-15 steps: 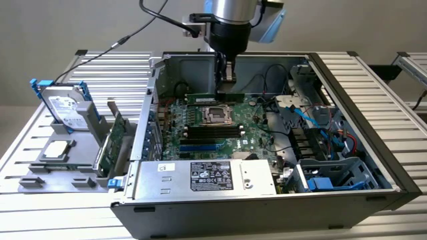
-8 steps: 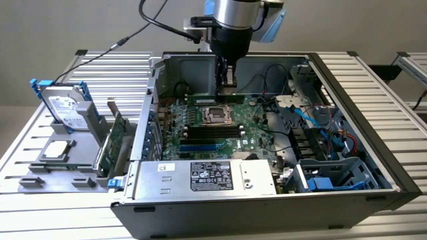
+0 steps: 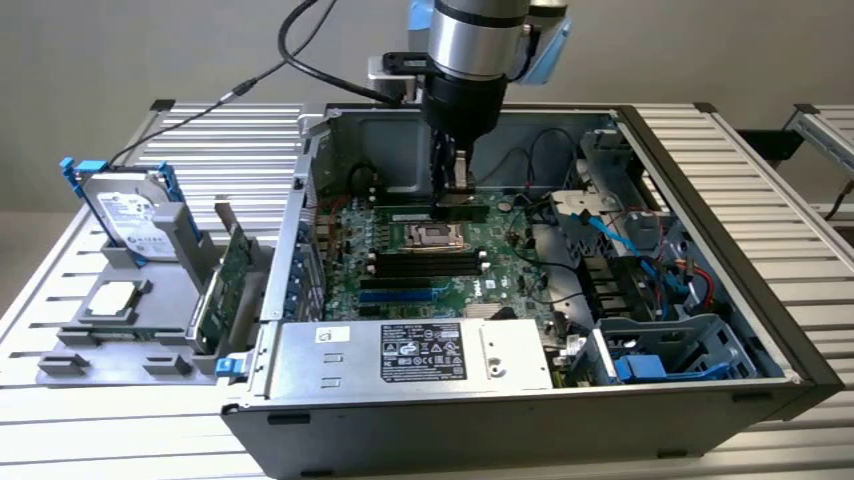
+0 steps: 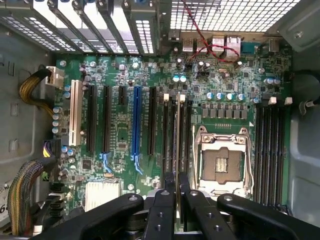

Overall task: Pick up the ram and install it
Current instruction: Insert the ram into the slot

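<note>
My gripper (image 3: 458, 188) reaches down into the open computer case, over the motherboard (image 3: 400, 265) near its far edge. It is shut on the ram (image 3: 461, 204), a thin dark-green stick held level just above the board. In the wrist view the ram (image 4: 178, 140) shows edge-on between the two black fingers (image 4: 165, 200), in line with the black memory slots (image 4: 167, 130) beside the CPU socket (image 4: 222, 165). Whether the stick touches a slot I cannot tell.
The case walls (image 3: 694, 190) surround the board. Blue and black cables (image 3: 621, 235) and a drive cage (image 3: 667, 350) crowd the exterior view's right; the power supply (image 3: 414, 355) lies in front. Outside, on the left, stand a hard drive (image 3: 134, 215) and a green expansion card (image 3: 230, 275).
</note>
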Available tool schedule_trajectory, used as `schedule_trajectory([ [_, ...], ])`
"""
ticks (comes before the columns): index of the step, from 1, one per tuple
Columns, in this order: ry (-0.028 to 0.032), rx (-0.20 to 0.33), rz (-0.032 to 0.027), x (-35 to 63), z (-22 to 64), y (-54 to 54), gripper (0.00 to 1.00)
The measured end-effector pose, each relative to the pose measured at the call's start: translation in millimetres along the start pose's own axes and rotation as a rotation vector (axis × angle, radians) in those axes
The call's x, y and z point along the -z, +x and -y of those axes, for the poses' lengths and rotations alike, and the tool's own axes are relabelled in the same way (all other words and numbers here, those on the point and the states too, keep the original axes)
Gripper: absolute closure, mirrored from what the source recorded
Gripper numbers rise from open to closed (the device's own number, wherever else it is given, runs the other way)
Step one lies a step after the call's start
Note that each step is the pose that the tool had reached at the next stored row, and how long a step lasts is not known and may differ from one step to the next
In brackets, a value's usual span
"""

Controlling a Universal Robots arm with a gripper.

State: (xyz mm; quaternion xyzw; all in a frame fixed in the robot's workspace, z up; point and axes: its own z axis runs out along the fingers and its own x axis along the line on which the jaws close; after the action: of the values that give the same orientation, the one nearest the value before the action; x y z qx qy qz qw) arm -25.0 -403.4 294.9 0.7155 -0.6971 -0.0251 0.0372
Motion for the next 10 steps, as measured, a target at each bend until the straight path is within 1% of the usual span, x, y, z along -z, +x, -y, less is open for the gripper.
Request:
schedule_trajectory([
  [5,-0.0008,0.0,-0.0001,-8.9,0.8,3.1,0.86],
  [10,-0.0008,0.0,-0.0001,-17.9,1.7,3.0,0.86],
])
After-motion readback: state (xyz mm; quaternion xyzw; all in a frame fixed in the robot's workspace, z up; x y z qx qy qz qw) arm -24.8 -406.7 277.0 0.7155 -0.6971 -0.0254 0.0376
